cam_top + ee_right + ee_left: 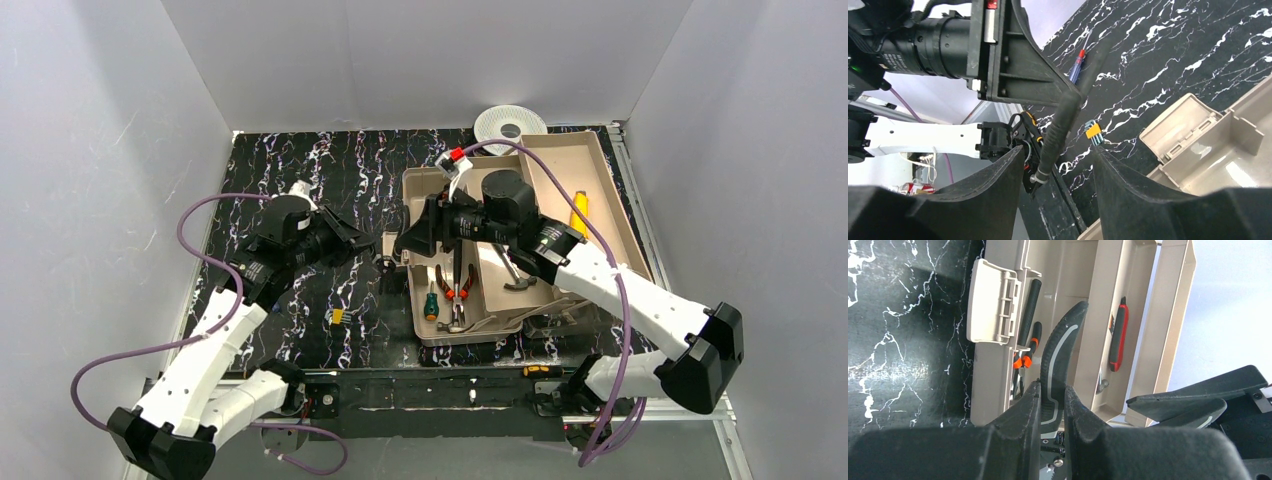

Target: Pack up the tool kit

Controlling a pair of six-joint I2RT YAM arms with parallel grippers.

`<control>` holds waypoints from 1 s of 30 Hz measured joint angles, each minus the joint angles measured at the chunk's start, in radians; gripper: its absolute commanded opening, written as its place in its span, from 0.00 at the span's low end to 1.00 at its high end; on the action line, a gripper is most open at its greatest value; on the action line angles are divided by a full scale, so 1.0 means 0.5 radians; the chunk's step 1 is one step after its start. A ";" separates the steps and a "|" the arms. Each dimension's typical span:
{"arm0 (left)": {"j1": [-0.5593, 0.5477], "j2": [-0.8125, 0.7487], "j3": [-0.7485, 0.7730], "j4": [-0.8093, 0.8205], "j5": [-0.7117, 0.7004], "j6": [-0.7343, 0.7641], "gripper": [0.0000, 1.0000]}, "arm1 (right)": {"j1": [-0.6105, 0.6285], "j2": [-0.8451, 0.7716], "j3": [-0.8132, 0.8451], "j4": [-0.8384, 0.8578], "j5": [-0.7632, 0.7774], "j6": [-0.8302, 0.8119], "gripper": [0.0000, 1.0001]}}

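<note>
Black tool handle [1060,355] in left gripper [1052,392]

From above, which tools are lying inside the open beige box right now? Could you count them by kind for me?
Green-handled screwdriver: 1
Red-handled pliers: 1
Hammer: 2
Yellow-handled tool, kind unclear: 1
Total: 5
</note>
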 measured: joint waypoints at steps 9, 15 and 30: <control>-0.002 0.063 -0.005 0.114 0.106 -0.021 0.00 | 0.015 0.089 0.093 0.018 0.051 0.005 0.01; -0.001 0.065 -0.082 0.230 0.121 0.022 0.62 | 0.014 0.091 0.106 -0.095 0.217 0.039 0.01; -0.018 -0.063 -0.085 0.220 0.168 0.468 0.98 | 0.018 -0.157 0.473 -0.910 1.238 -0.332 0.01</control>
